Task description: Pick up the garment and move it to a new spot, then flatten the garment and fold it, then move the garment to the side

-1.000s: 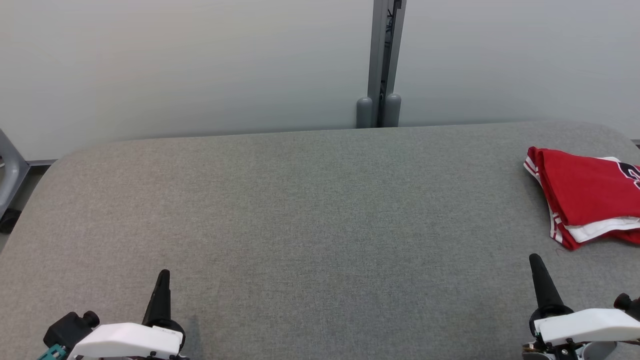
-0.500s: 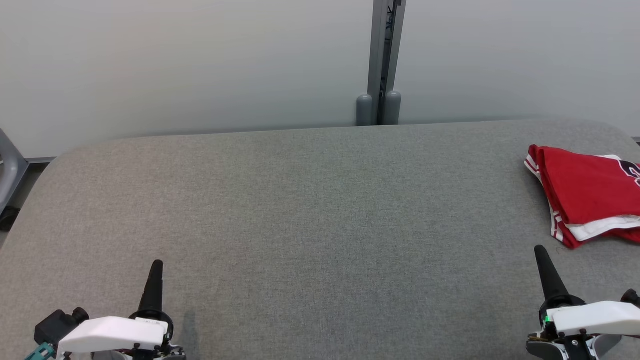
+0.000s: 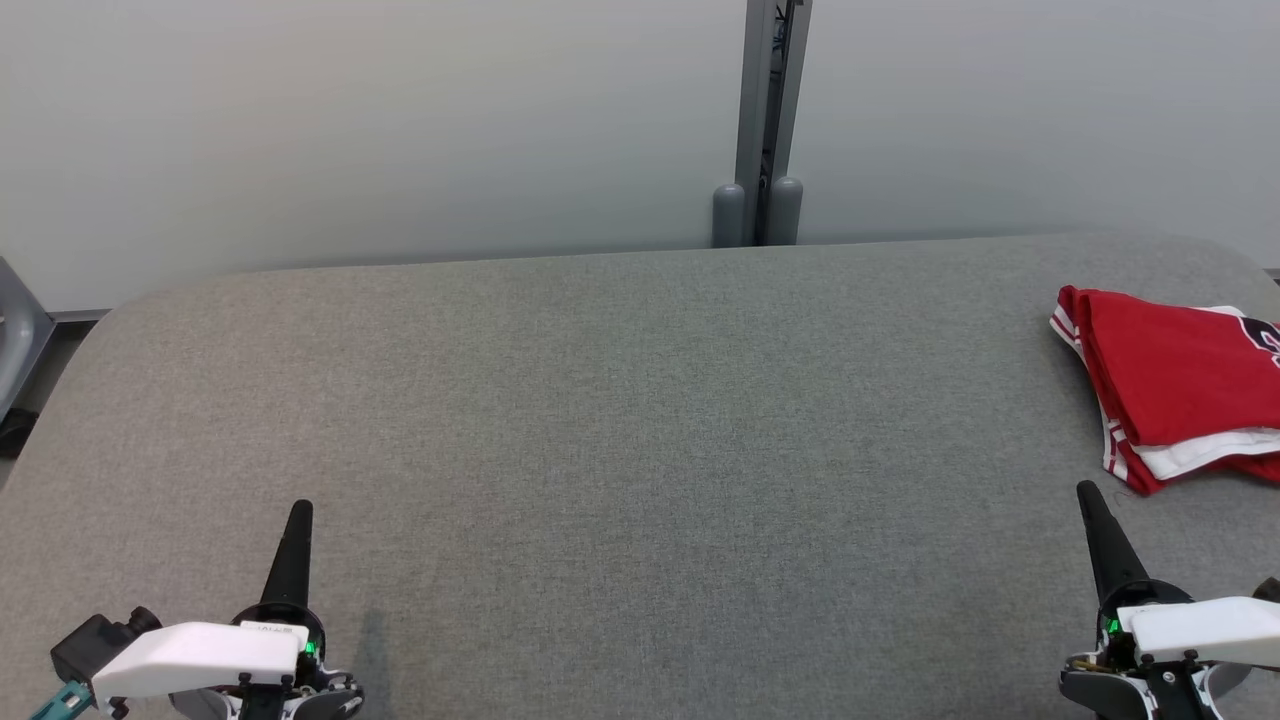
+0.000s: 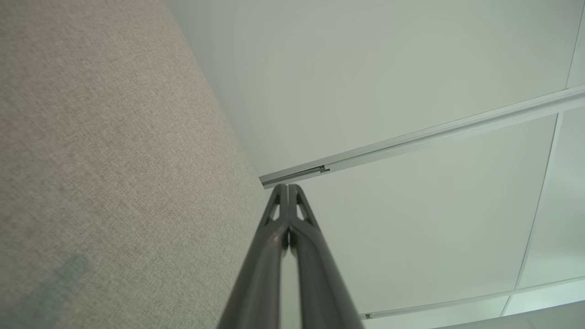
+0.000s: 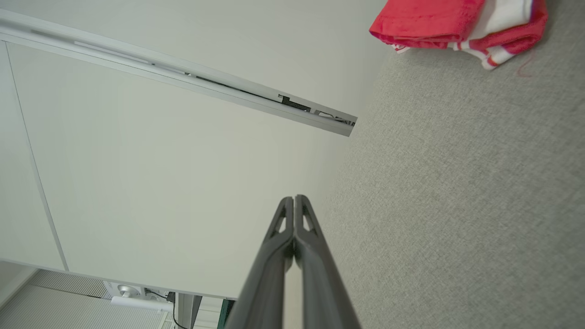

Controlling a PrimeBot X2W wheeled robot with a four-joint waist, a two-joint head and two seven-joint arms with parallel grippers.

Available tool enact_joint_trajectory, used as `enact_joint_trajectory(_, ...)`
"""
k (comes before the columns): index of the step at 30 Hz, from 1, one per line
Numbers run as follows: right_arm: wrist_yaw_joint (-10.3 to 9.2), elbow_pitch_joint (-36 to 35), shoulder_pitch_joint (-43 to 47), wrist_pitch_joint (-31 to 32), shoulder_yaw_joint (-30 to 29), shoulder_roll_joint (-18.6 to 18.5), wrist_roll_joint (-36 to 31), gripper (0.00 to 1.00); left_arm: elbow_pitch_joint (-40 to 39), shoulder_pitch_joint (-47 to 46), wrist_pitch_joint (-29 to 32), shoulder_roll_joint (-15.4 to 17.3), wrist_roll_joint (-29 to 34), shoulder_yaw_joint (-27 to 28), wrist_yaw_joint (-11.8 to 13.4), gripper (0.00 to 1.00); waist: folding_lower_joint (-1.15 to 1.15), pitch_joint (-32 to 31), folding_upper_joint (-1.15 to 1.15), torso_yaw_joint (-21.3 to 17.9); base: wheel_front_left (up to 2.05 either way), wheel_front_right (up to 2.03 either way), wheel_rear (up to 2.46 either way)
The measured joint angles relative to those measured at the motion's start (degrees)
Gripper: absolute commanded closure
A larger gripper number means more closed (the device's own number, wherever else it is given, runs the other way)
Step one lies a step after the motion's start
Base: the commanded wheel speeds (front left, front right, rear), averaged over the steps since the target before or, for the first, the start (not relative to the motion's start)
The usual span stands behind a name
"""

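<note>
Lying folded at the right end of the table (image 3: 640,450): the red garment (image 3: 1170,390).
I see soft red cloth with white-striped trim, layered on grey woven fabric; its rounded fold faces left, its right part is cut off, so I can't judge the long axis. My left tool (image 3: 298,510) and right tool (image 3: 1086,492) are pinched together, empty, the right one near its front corner, not touching.

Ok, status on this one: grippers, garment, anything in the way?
Left gripper shut, empty, at near left. Right gripper shut, empty, just short of the garment. Garment folded at the table's right edge. Nothing in the way.
</note>
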Motion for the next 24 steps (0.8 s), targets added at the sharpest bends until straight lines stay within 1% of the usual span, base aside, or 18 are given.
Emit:
enact_joint_trajectory(20,0.0,-0.8,-0.8,2.4,-1.2,-0.1,8.4,1.0,-0.4,-1.5,2.3,-0.1,-8.1,2.1,-2.0,1.0,0.0,0.6,0.0,0.0,0.0,0.0,0.0)
enact_joint_trajectory(24,0.0,-0.9,-0.9,2.6,-1.4,-0.1,9.7,1.0,-0.5,-1.9,2.7,-0.2,-9.2,2.4,-2.0,1.0,0.0,0.6,0.0,-0.1,0.0,0.0,0.0)
